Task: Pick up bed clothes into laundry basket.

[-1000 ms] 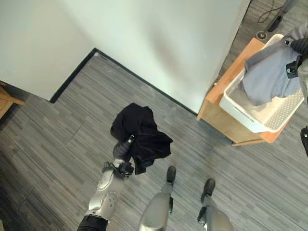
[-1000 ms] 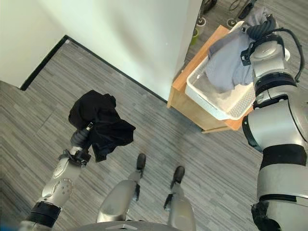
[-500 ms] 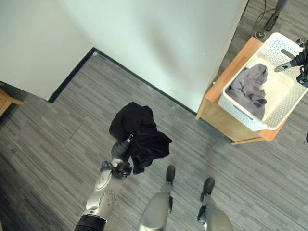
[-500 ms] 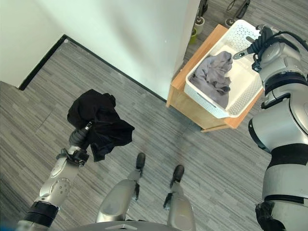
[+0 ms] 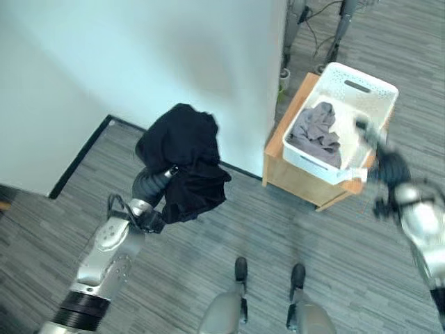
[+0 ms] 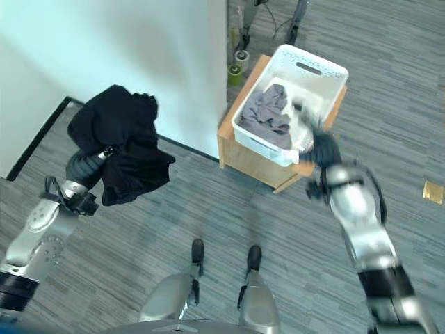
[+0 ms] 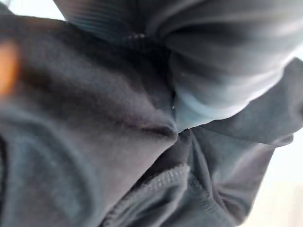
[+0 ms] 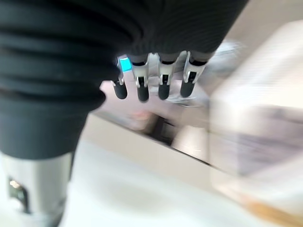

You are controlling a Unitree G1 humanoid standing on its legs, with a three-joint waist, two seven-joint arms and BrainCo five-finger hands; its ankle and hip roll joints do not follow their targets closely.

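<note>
Black garment (image 5: 182, 161): we see it bunched left of centre, draped over our left robot hand (image 5: 154, 185); fingers buried, grip unreadable.
Grey garment (image 5: 317, 134): inside the white laundry basket (image 5: 361, 86), upper right.
Surface (image 5: 278, 165): wooden, under the basket.
Right robot hand (image 8: 156, 78): blurred beside the basket, fingers straight, empty.

Open grey plank floor (image 5: 208, 236) lies between the two arms, clear for a hand to cross. A white wall (image 5: 174, 56) blocks the far left. To the right, the white laundry basket (image 5: 372, 90) on a low wooden table (image 5: 278, 149) holds a grey garment (image 5: 316, 129), its right half bare.
</note>
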